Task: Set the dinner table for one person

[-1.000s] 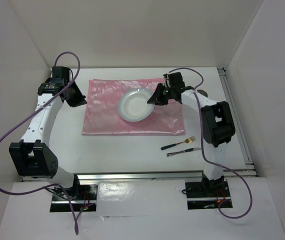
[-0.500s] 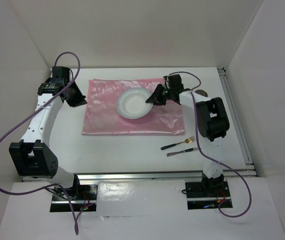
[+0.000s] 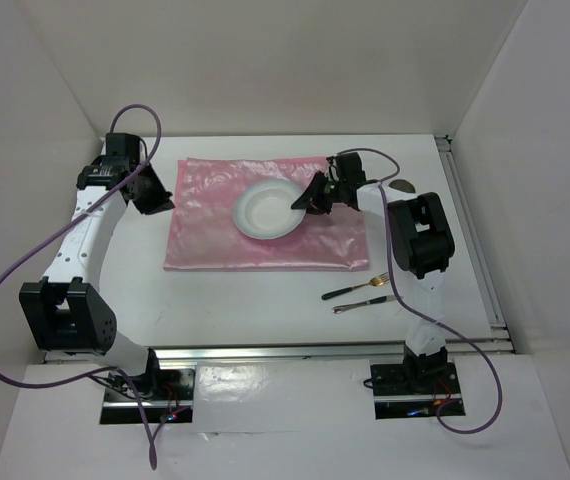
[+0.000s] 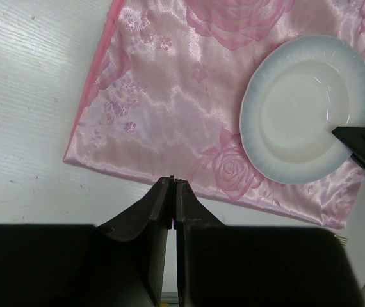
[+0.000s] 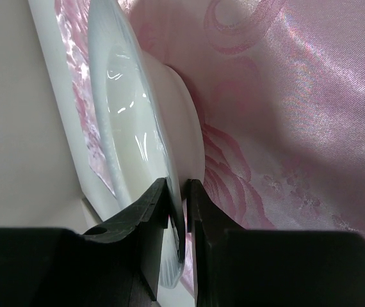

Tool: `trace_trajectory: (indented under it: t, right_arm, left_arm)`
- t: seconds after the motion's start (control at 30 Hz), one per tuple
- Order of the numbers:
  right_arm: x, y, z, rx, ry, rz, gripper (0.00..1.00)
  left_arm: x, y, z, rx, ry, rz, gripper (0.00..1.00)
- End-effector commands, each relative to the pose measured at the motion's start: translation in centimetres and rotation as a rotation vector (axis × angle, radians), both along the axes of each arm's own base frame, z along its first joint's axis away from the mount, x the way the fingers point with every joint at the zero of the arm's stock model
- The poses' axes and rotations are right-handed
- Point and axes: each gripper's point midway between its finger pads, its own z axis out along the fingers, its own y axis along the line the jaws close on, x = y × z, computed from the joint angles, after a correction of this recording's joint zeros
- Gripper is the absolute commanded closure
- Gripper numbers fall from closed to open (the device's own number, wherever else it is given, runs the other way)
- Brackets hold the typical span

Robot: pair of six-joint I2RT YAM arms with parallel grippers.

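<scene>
A white plate [image 3: 265, 209] lies on the pink rose-patterned cloth [image 3: 215, 240] in the middle of the white dinner table [image 3: 235, 305]. My right gripper [image 3: 308, 198] is shut on the plate's right rim, one finger above the rim and one below. In the right wrist view the rim [image 5: 128, 128] runs between the fingertips of the right gripper [image 5: 178, 190]. My left gripper [image 3: 152, 196] is shut and empty, above the table just left of the cloth. The left wrist view shows its closed tips [image 4: 173, 183] near the cloth's edge, and the plate [image 4: 298, 112].
A fork [image 3: 357, 288] and a knife [image 3: 365, 303] lie on the table in front of the cloth's near right corner. A small dark object [image 3: 402, 184] lies by the right arm at the back right. Metal rails run along the right and near edges.
The right gripper has shifted a little to the left with the plate in its grip, and the right arm's elbow has folded in. The left arm has not moved.
</scene>
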Motion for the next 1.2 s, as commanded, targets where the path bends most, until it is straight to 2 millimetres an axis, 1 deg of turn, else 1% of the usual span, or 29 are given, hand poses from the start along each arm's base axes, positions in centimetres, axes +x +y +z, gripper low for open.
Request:
trace_trajectory:
  t: [0.0, 0.17, 0.2, 0.23, 0.3, 0.33, 0.37, 0.4, 0.43, 0.47, 0.5, 0.57, 0.6, 0.63, 0.67, 0.7, 0.73, 0.77, 0.83, 0.87, 0.9, 0.93, 0.97, 1.0, 1.03, 1.07, 1.1, 1.13, 1.17]
  right_arm:
    - [1.6, 1.5, 4.9, 0.126, -0.132, 0.059, 1.00]
    - [1.3, 1.1, 3.4, 0.098, -0.100, 0.049, 1.00]
    - [0.9, 1.0, 3.0, 0.091, -0.070, 0.048, 0.99]
    - [1.2, 1.2, 2.8, 0.063, -0.083, 0.039, 0.94]
    - [1.1, 1.2, 2.4, 0.027, -0.090, 0.041, 0.83]
    - [1.1, 1.3, 2.2, 0.003, -0.074, 0.028, 0.70]
    - [1.2, 1.6, 1.9, -0.021, -0.082, 0.041, 0.65]
    - [1.2, 1.2, 1.5, -0.051, -0.066, 0.027, 0.54]
    - [1.2, 1.0, 1.0, -0.074, -0.054, 0.022, 0.49]
    - [1.4, 1.3, 1.3, -0.097, -0.076, 0.036, 0.42]
    - [1.3, 0.7, 0.5, -0.138, -0.059, 0.015, 0.34]
    - [1.5, 0.3, 1.0, -0.164, -0.071, 0.009, 0.22]
    - [1.7, 0.6, 2.0, -0.176, -0.094, 0.012, 0.14]
    - [1.7, -0.1, 1.5, -0.225, -0.082, -0.003, 0.09]
    - [1.6, -0.1, 2.0, -0.249, -0.092, -0.002, 0.05]
    - [1.9, -0.4, 3.0, -0.276, -0.122, -0.009, 0.01]
    - [1.6, -1.2, 2.5, -0.339, -0.108, -0.027, 0.01]
    - [1.8, -1.7, 3.6, -0.365, -0.128, -0.045, 0.01]
    - [1.5, -3.1, 4.1, -0.442, -0.126, -0.066, 0.01]
    - [2.1, -4.3, 4.8, -0.499, -0.147, -0.110, 0.01]
    - [2.0, -5.0, 6.4, -0.525, -0.180, -0.131, 0.00]
    - [2.1, -5.7, 7.6, -0.547, -0.200, -0.161, 0.00]
    - [2.1, -6.9, 8.3, -0.571, -0.211, -0.198, 0.00]
    - [2.1, -8.5, 10.7, -0.594, -0.259, -0.250, 0.00]
    - [2.0, -10.5, 11.0, -0.608, -0.250, -0.291, 0.00]
    - [2.0, -11.9, 11.8, -0.605, -0.256, -0.320, 0.00]
    - [1.7, -13.2, 13.4, -0.599, -0.272, -0.352, 0.00]
    - [1.8, -15.7, 13.7, -0.611, -0.266, -0.391, 0.00]
    - [1.7, -16.9, 13.9, -0.620, -0.262, -0.420, 0.00]
  left_arm:
    - [0.1, -0.1, 0.0, 0.012, -0.003, -0.028, 0.79]
    - [0.1, -0.1, 0.0, 0.012, -0.003, -0.028, 0.79]
    - [0.1, -0.1, 0.0, 0.012, -0.003, -0.028, 0.79]
    - [0.1, -0.1, 0.0, 0.012, -0.003, -0.028, 0.79]
    - [0.1, -0.1, 0.0, 0.012, -0.003, -0.028, 0.79]
    - [0.1, -0.1, 0.0, 0.012, -0.003, -0.028, 0.79]
    - [0.1, -0.1, 0.0, 0.012, -0.003, -0.028, 0.79]
    - [0.1, -0.3, 0.0, 0.004, -0.003, -0.033, 0.79]
    - [0.1, -0.3, 0.0, 0.004, -0.003, -0.033, 0.79]
    - [0.1, -0.3, 0.0, 0.004, -0.003, -0.033, 0.79]
    - [0.1, -0.3, 0.0, 0.004, -0.003, -0.033, 0.79]
    - [0.1, -0.3, 0.0, 0.004, -0.003, -0.033, 0.79]
    - [0.1, -0.3, 0.0, 0.004, -0.003, -0.033, 0.79]
    - [0.1, -0.3, 0.0, 0.004, -0.003, -0.033, 0.79]
    - [0.1, -0.3, 0.0, 0.004, -0.003, -0.033, 0.79]
    - [0.1, -0.5, 0.0, -0.003, -0.003, -0.038, 0.79]
    - [0.1, -0.5, 0.0, -0.003, -0.003, -0.039, 0.79]
    - [0.3, -0.5, 0.1, -0.003, -0.013, -0.039, 0.79]
    - [0.3, -0.5, 0.1, -0.003, -0.013, -0.039, 0.79]
    - [0.3, -0.5, 0.1, -0.003, -0.013, -0.039, 0.79]
    - [0.3, -0.4, 0.1, 0.003, -0.013, -0.046, 0.79]
    - [0.3, -0.4, 0.1, 0.003, -0.013, -0.046, 0.79]
    - [0.4, -0.4, 0.4, 0.003, -0.022, -0.046, 0.79]
    - [0.4, -0.4, 0.5, 0.003, -0.023, -0.046, 0.79]
    - [0.5, -0.3, 0.4, 0.010, -0.022, -0.040, 0.79]
    - [0.4, -0.6, 0.4, 0.010, -0.022, -0.049, 0.79]
    - [0.3, -0.6, 0.7, 0.011, -0.031, -0.049, 0.79]
    - [0.3, -0.8, 0.5, 0.003, -0.030, -0.055, 0.79]
    - [0.6, -0.8, 0.6, 0.004, -0.042, -0.055, 0.79]
